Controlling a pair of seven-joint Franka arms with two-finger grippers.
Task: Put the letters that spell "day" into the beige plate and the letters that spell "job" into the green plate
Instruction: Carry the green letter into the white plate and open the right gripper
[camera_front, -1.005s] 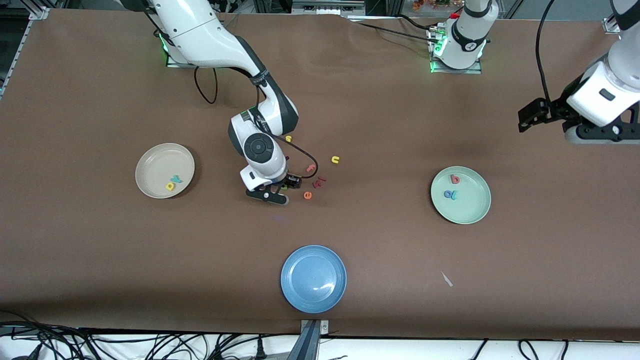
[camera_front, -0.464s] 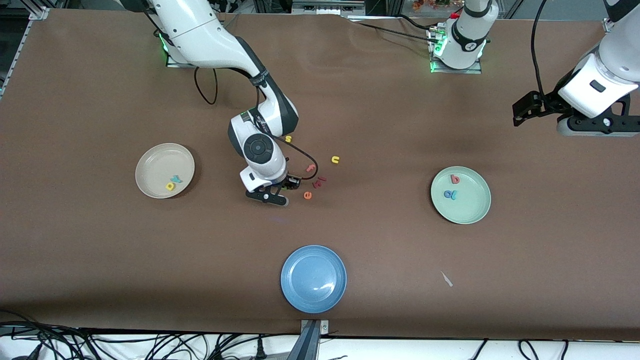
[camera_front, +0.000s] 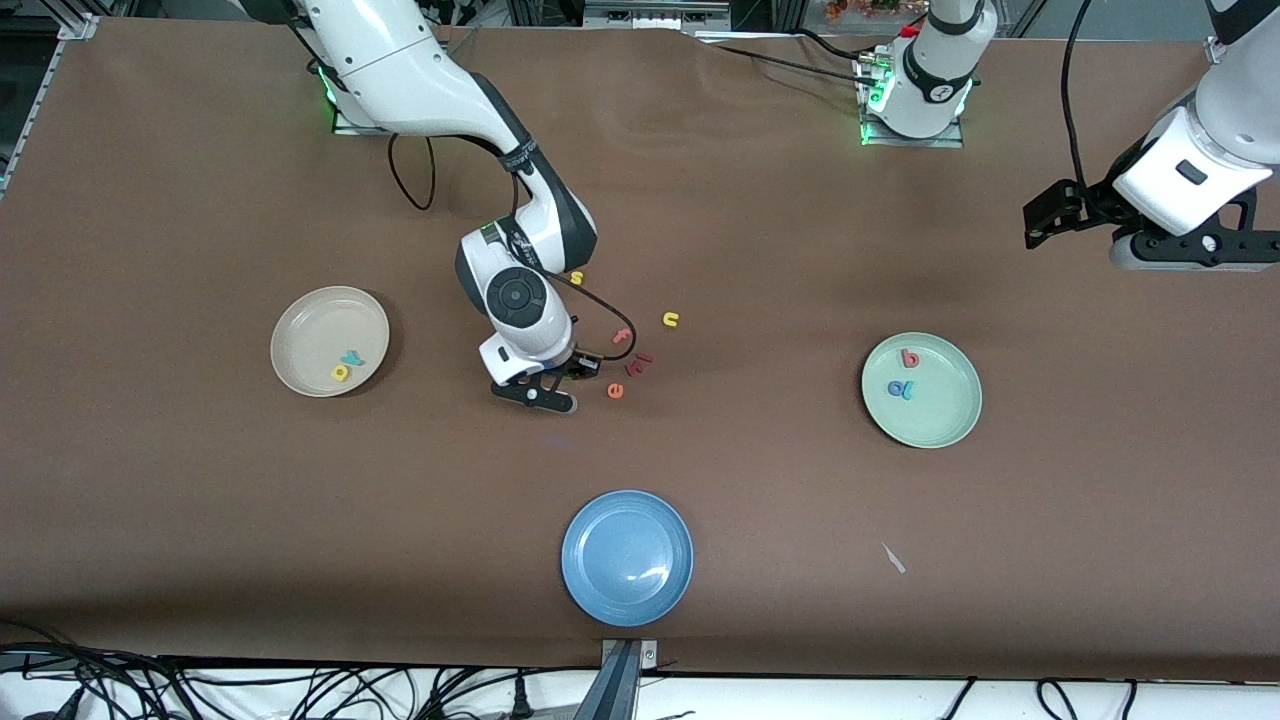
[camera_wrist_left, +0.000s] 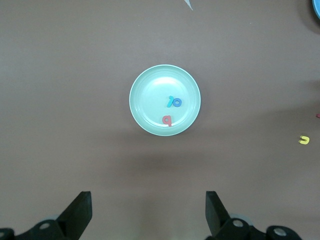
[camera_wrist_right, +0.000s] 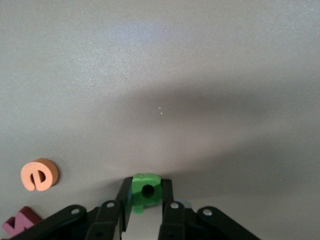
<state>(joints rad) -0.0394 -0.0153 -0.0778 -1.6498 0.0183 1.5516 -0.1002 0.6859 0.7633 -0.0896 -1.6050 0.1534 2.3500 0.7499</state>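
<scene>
Right gripper (camera_wrist_right: 146, 202), low on the brown desk (camera_front: 760, 250) among the loose letters, with its jaws now drawn in from a wider spread and pinching the small green foam letter "d" (camera_wrist_right: 146, 190); the orange foam "e" (camera_wrist_right: 39, 174) lies just beside it, untouched. The "d" is gripped but, by the look of it, not yet lifted. The round cream-beige plate (camera_front: 305, 330), toward the right arm's end of the desk from the gripper, already holds the yellow "a" (camera_front: 340, 373) and teal "y" (camera_front: 351, 357), so "d" would complete "day". The pale mint-green plate (camera_front: 945, 420) holds the salmon "b" (camera_front: 909, 358), blue "o" (camera_front: 896, 388) and teal "j" (camera_front: 908, 390). Left gripper (camera_wrist_left: 148, 212) has drawn back and waits, jaws wide and empty, over bare desk near the green plate
</scene>
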